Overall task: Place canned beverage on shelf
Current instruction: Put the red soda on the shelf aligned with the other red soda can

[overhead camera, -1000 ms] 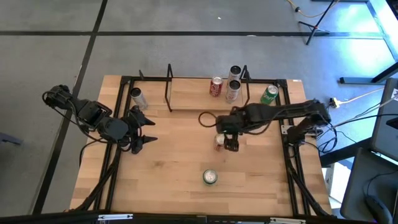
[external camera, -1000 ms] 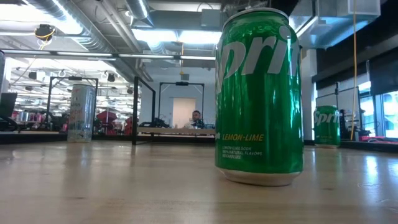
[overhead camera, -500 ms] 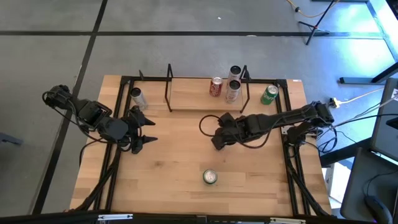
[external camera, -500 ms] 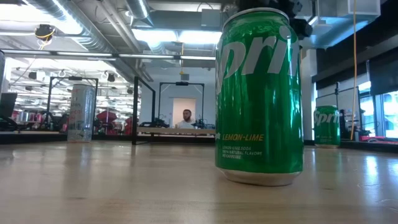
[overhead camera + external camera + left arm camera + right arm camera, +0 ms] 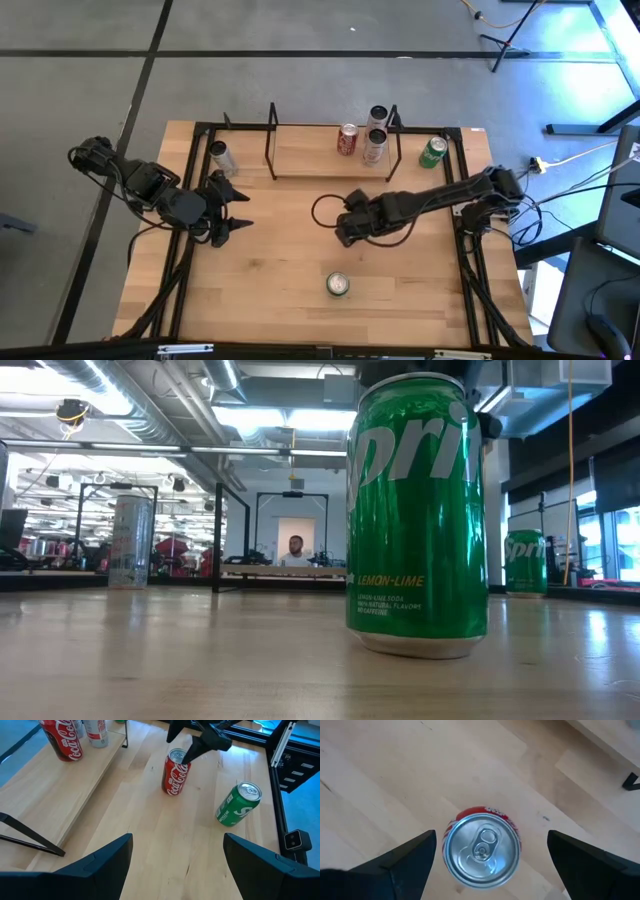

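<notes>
Up on the shelf [image 5: 310, 160] — a low rack of thin black rods with upright end frames and a pale wooden board — three cans stand together toward its right end: a red cola can [image 5: 347, 139] and two silver cans [image 5: 375, 140], all upright. The left stretch of the board is bare.

The canned beverage [image 5: 481, 851] being worked is a red cola can with a silver top and unopened pull tab, standing upright on the wooden table [image 5: 270, 260] in front of the shelf, near mid-table. The right gripper [image 5: 490, 857] hangs directly above it, fingers spread wide to either side of the can and not touching it; in the left wrist view the dark fingers sit just over its lid [image 5: 177, 756].

A green lemon-lime can [image 5: 338, 285] stands alone near the table's front edge. Another green can [image 5: 432, 151] stands right of the shelf, and a silver can [image 5: 221, 156] to its left.

The left gripper [image 5: 236, 208] waits at the table's left side, its fingers spread apart — holding nothing.
</notes>
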Controlling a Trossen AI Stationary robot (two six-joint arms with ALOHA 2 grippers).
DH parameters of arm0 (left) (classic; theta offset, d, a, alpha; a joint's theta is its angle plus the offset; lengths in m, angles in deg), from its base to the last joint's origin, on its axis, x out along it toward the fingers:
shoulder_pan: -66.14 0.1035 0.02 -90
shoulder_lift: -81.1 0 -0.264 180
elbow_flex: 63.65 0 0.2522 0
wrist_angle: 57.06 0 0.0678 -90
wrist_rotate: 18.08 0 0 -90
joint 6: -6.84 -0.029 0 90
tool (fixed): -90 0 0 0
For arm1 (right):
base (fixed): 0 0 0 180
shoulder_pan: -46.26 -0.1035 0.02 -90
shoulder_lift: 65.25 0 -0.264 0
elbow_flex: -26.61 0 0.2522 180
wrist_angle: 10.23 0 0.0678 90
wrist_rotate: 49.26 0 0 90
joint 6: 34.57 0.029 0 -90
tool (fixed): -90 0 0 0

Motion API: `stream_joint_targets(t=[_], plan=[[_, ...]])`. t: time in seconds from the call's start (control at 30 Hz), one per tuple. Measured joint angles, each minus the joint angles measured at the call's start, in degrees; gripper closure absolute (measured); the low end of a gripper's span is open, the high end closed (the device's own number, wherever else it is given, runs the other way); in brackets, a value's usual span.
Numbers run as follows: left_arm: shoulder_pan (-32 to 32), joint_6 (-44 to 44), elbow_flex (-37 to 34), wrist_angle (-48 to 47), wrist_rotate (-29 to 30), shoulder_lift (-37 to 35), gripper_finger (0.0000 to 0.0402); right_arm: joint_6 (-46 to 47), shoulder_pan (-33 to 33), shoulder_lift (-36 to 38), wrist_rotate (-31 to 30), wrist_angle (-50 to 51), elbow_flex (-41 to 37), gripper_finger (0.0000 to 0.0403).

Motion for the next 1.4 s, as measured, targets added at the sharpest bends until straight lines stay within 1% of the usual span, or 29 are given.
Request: stream_joint_targets(t=[0.33, 0.5, 0.6, 0.73, 0.77, 0.9, 1.03, 1.23, 1.4], plan=[[0.0, 0.0, 0.0, -0.1, 0.0, 0.0, 0.0104, -0.7, -0.3, -3.7, 0.5, -0.6, 0.0, 0.0036], [0.0, 0.0, 0.0, -0.1, 0.0, 0.0, 0.0104, -1.8, -0.3, -5.4, 1.8, -0.9, 0.0, 0.0038], [0.0, 0.0, 0.0, -0.2, 0.0, 0.0, 0.0104, -2.1, -0.3, -5.8, 2.7, -0.8, 0.0, 0.0064], [0.0, 0.0, 0.0, -0.2, 0.0, 0.0, 0.0104, -5.0, -0.3, -5.9, 3.7, -0.4, 0.1, 0.0137], [0.0, 0.0, 0.0, -0.1, 0.0, 0.0, 0.0104, -6.0, -0.3, -5.7, 3.8, -0.2, 0.2, 0.0140], [0.0, 0.0, 0.0, -0.1, 0.0, 0.0, 0.0104, -13.1, -0.2, -5.2, 4.4, 2.0, 1.8, 0.0140], [0.0, 0.0, 0.0, -0.1, 0.0, 0.0, 0.0104, -24.5, 1.6, -4.1, 3.3, 5.0, 6.5, 0.0140], [0.0, 0.0, 0.0, 0.0, 0.0, 0.0, 0.0104, -44.6, 6.1, -4.0, 2.5, 5.9, 13.3, 0.0140], [0.0, 0.0, 0.0, 0.0, 0.0, 0.0, 0.0104, -57.3, 11.5, -4.0, 1.7, 5.7, 15.7, 0.0140]])
